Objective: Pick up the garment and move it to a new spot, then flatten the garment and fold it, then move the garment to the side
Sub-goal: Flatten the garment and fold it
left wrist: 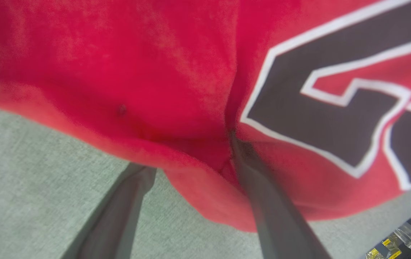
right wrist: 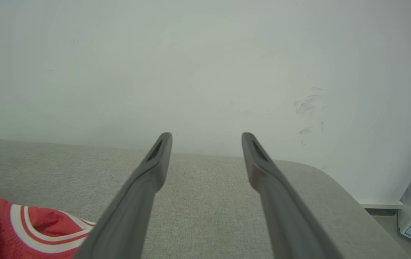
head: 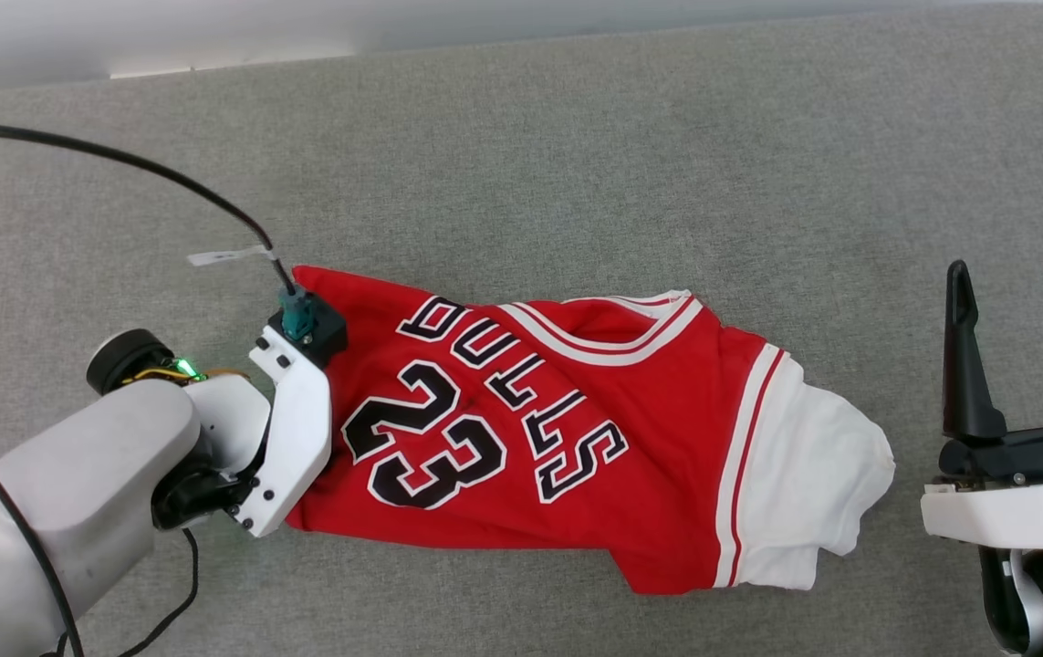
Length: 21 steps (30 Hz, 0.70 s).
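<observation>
At the left gripper (left wrist: 191, 151): fingers (left wrist: 263, 201) spread, straddling the hem of the shirt (left wrist: 137, 72). One slipped under the red cloth, the other on top, tip pressed into a crease beside the black "23". No pinch yet, going by the gap. Tip of the lower finger hidden under the cloth.

At the right gripper (head: 1007, 266): fingers spread too, holding nothing, hovering near the white sleeve (head: 813, 474).

Shirt itself lying rumpled near the middle of the grey padded bench (head: 576, 137), print up. Hem toward the robot's left, sleeve toward its right, collar creased, lower edge tucked under.

Looks like the grab ahead of the move to a new spot.

To do it well:
- Push in a little deeper past the hem, enough to get both layers between the fingers, then close firmly.
- Lift slowly and straight.
- Watch for cloth sliding out, or only the top layer coming up.
- Bring in the right side at the sleeve to share the load; otherwise expect a dangling, twisted bundle at set-down.
</observation>
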Tool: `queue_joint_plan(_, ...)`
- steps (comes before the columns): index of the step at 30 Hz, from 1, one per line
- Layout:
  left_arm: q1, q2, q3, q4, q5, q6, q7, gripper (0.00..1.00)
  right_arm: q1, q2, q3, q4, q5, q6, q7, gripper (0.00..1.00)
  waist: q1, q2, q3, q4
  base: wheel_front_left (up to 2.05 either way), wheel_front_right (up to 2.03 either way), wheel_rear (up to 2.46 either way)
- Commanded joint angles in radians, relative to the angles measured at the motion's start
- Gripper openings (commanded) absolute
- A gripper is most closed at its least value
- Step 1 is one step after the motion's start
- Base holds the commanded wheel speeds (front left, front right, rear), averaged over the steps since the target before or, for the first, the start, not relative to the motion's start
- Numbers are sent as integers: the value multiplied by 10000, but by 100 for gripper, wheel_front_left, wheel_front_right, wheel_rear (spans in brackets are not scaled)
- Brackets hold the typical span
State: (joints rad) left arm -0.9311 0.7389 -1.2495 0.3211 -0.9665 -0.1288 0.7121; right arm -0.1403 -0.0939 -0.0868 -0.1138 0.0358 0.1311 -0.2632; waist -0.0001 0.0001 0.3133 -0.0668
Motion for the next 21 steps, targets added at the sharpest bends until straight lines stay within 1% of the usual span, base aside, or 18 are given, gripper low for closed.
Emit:
queue_joint_plan(1, 903, -247, -452, 234, -107, -3, -46, 0, -16, 19, -11, 29, 40, -9, -22, 100, 1, -1, -44, 17, 0, 0, 0)
queue_joint_plan(3, 765, -148, -271, 89, -158, -3, -568, 0, 78, 34, -57, 65, 18, -7, -21, 100, 1, -1, -161, 40, 0, 0, 0)
queue_joint_plan(8, 593, 376, 255, -731, -107, 48, -1828, 0, 306, 41, -214, 81, -29, -7, -22, 100, 1, -1, -651, 221, 0, 0, 0)
queue_joint_plan(9, 996, 719, 408, -1648, -170, 348, -2350, 0, 531, 36, -328, 110, -50, -9, -22, 100, 1, -1, -978, 399, 0, 0, 0)
queue_joint_plan(11, 1465, 944, 422, -2294, -422, 598, -2518, 0, 672, 52, -417, 102, -35, -7, -22, 100, 1, -1, -1171, 558, 0, 0, 0)
queue_joint_plan(14, 2108, 1378, 269, -3122, -316, 1075, -2573, 0, 868, 64, -405, 123, -32, -9, -21, 100, 1, -1, -1376, 718, 0, 0, 0)
queue_joint_plan(18, 3239, 1503, 56, -4058, -541, 1649, -2699, 0, 1013, 72, -418, 159, -38, -9, -22, 100, 1, -1, -1530, 883, 0, 0, 0)
queue_joint_plan(21, 3957, 1402, -37, -4373, -757, 1924, -2787, 0, 1048, 55, -408, 176, -18, -9, -22, 100, 1, -1, -1546, 963, 0, 0, 0)
